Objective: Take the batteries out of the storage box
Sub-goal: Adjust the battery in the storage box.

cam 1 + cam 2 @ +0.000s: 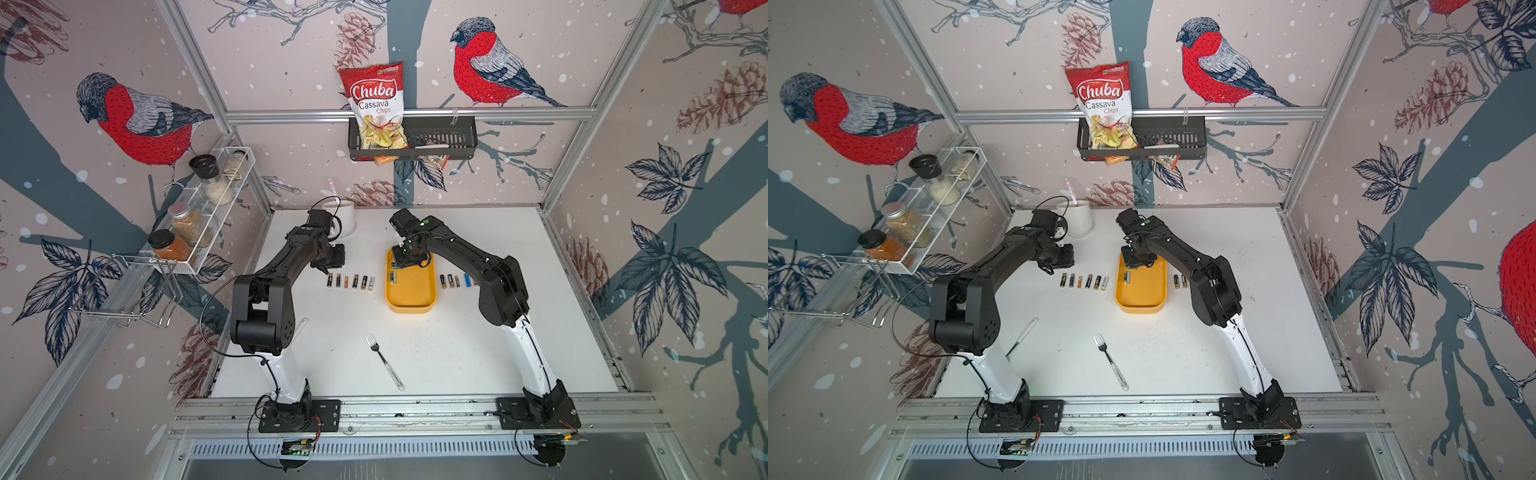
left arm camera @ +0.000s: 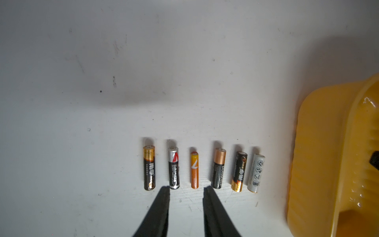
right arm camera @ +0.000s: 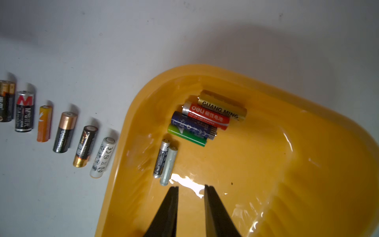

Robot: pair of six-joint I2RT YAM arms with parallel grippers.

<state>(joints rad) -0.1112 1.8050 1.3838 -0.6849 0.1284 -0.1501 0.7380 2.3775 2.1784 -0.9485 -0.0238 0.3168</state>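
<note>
The yellow storage box [image 1: 415, 297] [image 1: 1144, 297] sits mid-table. In the right wrist view its floor [image 3: 235, 164] holds a cluster of gold, red, blue and green batteries [image 3: 205, 119] and two slim silver ones [image 3: 166, 162]. My right gripper [image 3: 190, 187] [image 1: 400, 266] hovers inside the box, open and empty, its tips just short of the slim pair. Several batteries [image 1: 351, 281] [image 2: 194, 170] lie in a row on the table left of the box, and more [image 1: 455, 281] lie to its right. My left gripper [image 2: 186, 189] [image 1: 322, 269] is open and empty, with its tips at the near ends of that left row.
A fork [image 1: 384, 361] lies toward the table's front. A white mug [image 1: 344, 216] stands at the back behind the left arm. A black wall basket [image 1: 449, 137] holds a chips bag, and a white wire rack [image 1: 208, 216] on the left wall holds spice jars.
</note>
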